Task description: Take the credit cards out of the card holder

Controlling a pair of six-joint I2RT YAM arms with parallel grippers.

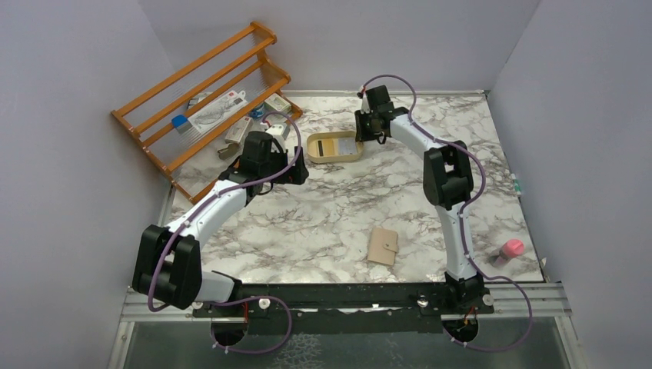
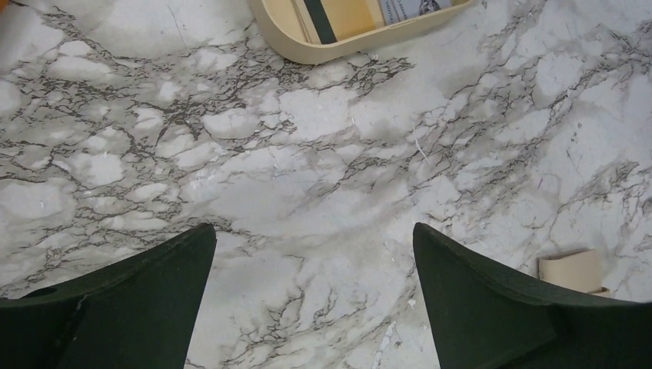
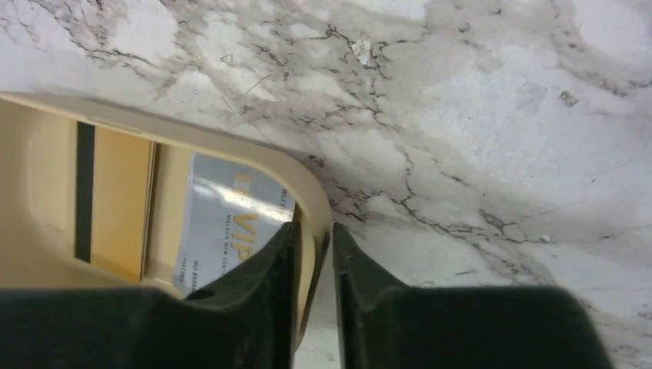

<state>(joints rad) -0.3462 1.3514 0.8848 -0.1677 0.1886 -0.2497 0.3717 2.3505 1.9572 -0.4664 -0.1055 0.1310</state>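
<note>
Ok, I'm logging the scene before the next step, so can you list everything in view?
table: one, white marble, under everything
tray: one, cream, far middle
credit cards: at least two, one yellowish with a black stripe, one light blue, inside the tray
card holder: one, tan, closed, near middle
rack: one, orange wood, far left, holding small packets
pink object: one, near right edge
left claw: one, black, open above bare table
right claw: one, black, shut on the tray's rim
</note>
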